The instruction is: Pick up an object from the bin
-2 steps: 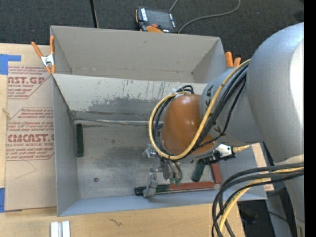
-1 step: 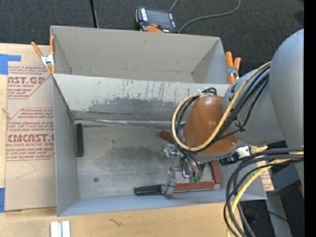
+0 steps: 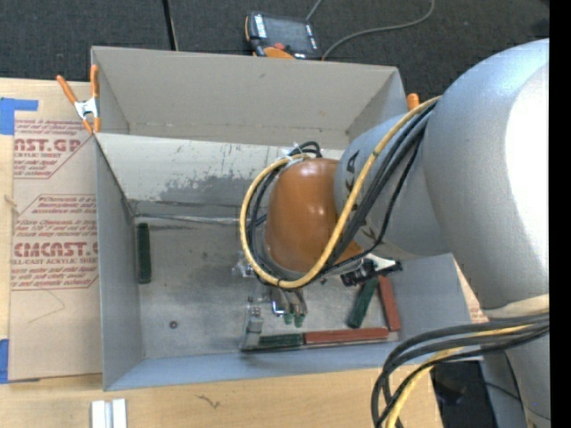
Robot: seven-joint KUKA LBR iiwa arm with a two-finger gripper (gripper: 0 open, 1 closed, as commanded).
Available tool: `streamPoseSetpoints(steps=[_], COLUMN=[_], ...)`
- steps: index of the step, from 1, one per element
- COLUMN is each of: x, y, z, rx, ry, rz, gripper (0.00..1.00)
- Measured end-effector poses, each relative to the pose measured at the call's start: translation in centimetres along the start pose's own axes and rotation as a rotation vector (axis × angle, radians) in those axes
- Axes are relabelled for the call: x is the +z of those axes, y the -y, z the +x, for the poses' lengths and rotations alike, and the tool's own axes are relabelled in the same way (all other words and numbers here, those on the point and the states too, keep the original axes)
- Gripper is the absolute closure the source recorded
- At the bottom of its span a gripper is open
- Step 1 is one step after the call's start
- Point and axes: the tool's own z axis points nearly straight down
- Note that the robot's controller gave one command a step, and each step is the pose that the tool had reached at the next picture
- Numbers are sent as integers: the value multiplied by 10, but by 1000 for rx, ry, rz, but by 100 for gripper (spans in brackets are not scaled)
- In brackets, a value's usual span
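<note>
Against the bin [image 3: 114, 283]'s near wall lie a dark green stick [image 3: 272, 343] and a red stick [image 3: 348, 335] end to end, with the hand [image 3: 275, 310] low just over the green stick, open or closed I cannot tell, a green pen [image 3: 360, 307] to its right, and a dark bar [image 3: 143, 252] farther left.
</note>
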Motion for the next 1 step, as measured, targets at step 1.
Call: streamPoseSetpoints(steps=[1], x=[25], y=[114], z=[-70], rx=[-206], ry=[0], rz=[8], gripper=[0])
